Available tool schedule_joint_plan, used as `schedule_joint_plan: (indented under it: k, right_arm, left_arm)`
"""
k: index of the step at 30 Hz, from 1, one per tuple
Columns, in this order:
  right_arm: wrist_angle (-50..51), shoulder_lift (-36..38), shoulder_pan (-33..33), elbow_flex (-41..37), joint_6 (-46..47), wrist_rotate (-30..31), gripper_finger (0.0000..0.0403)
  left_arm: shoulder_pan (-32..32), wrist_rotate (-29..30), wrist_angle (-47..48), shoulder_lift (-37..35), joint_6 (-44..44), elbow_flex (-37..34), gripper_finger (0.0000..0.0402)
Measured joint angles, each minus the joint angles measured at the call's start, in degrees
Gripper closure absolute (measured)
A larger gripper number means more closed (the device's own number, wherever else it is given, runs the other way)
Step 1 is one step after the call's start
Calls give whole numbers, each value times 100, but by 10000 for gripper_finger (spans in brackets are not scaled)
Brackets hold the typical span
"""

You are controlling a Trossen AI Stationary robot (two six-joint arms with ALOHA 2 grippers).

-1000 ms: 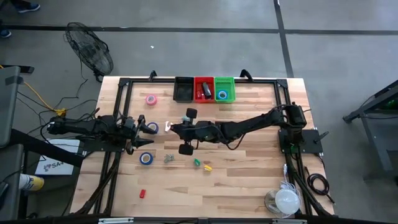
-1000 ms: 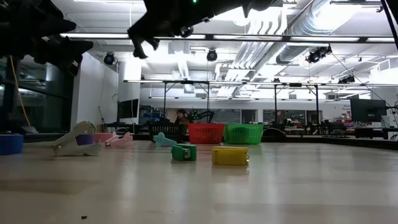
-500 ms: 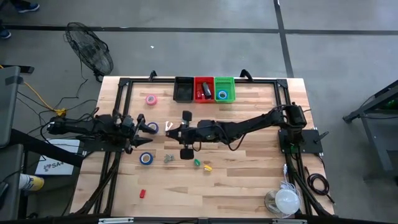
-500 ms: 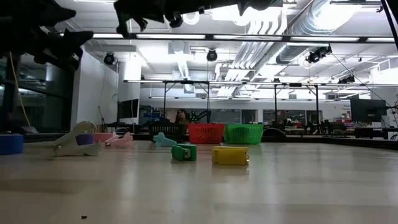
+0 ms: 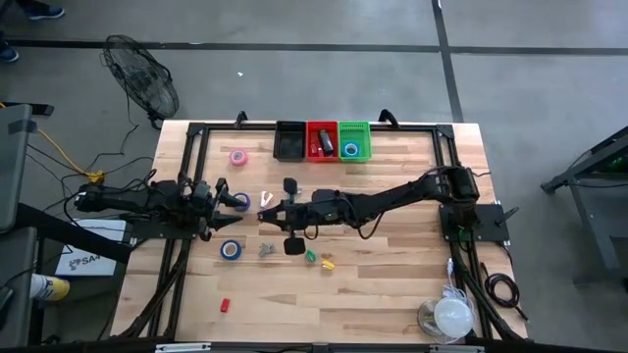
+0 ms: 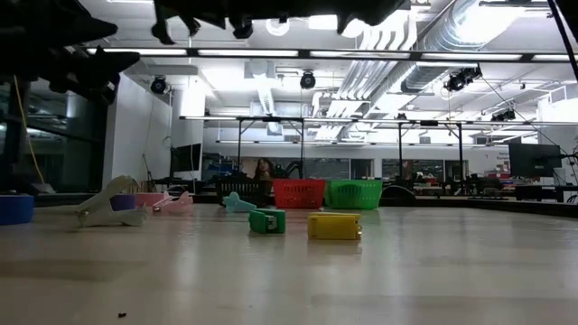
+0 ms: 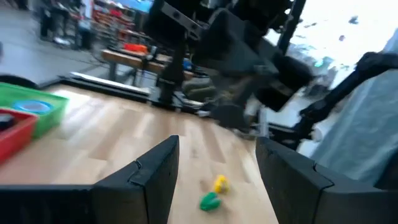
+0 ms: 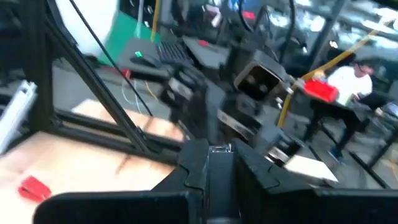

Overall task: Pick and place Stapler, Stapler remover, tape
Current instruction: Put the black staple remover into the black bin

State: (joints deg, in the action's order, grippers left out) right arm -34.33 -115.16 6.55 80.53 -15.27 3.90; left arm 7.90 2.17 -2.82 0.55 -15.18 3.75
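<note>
Right tool (image 5: 263, 208), fingers closed on what seems to be a small thin item, hangs above the middle of the counter (image 5: 392, 284) at the end of an arm stretched in from the right side. Just beside its tip lies a small white stapler remover (image 5: 265, 198), too small to tell which way it points. Left tool (image 5: 238, 201) sits near the counter's left side with its fingers spread apart and empty, facing the right tool; a blue tape roll (image 5: 241, 200) lies at its tip, whether between the fingers I cannot tell.

A second blue tape roll (image 5: 230, 249) lies flat nearer the front, a pink tape roll (image 5: 237, 157) lies flat toward the back left, both well apart from either tool. A green piece (image 5: 311, 257) and a yellow piece (image 5: 327, 263) sit side by side below the right arm; in the low view both show as short blocks lying flat. A small red item (image 5: 224, 305) rests near the front left corner.

Along the back edge stand three bins touching each other: black (image 5: 289, 141), red (image 5: 321, 141) and green (image 5: 354, 141). Bare wood spreads wide across the front right half; black frame rails run down both sides of the counter
</note>
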Motion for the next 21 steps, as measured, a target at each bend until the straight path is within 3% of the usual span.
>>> schedule_joint_plan:
  k: [4,11,21]
  right_arm:
    - [-445,-243,-16,-1,-3,-266,367]
    - [-790,-510,-97,-4,-3,-712,367]
    - [-801,-517,-172,-4,1,-370,367]
  left_arm:
    - [0,176,-11,99,464,0,191]
    - [4,-167,-53,436,916,0,187]
    - [2,125,-571,895,1068,0,113]
